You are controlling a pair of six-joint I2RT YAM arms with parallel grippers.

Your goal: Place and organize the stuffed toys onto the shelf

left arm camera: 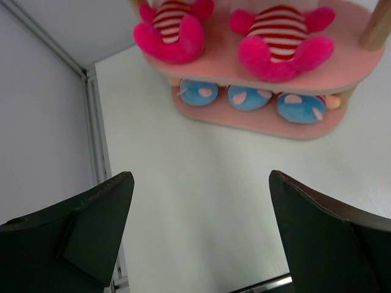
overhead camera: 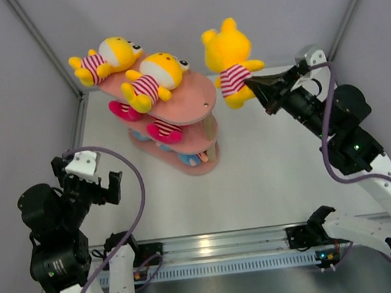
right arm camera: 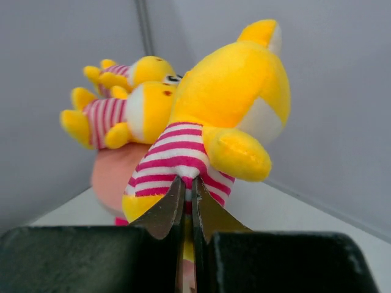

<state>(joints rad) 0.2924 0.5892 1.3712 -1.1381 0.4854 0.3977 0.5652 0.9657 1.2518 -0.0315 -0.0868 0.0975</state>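
The pink three-tier shelf (overhead camera: 201, 102) stands at the table's back left. Two yellow toys (overhead camera: 151, 79) (overhead camera: 104, 60) lie on its top board. Two pink toys (left arm camera: 281, 38) sit on the middle board, and blue-shirted toys (left arm camera: 247, 97) on the bottom one. My right gripper (overhead camera: 253, 83) is shut on the striped shirt of a third yellow toy (overhead camera: 228, 59), held in the air just right of the shelf's top board; it also shows in the right wrist view (right arm camera: 220, 116). My left gripper (overhead camera: 104, 185) is open and empty, high at the left, facing the shelf.
Grey walls with metal corner posts (overhead camera: 42, 44) close in the white table (overhead camera: 269, 173). An aluminium rail (overhead camera: 221, 246) runs along the near edge between the arm bases.
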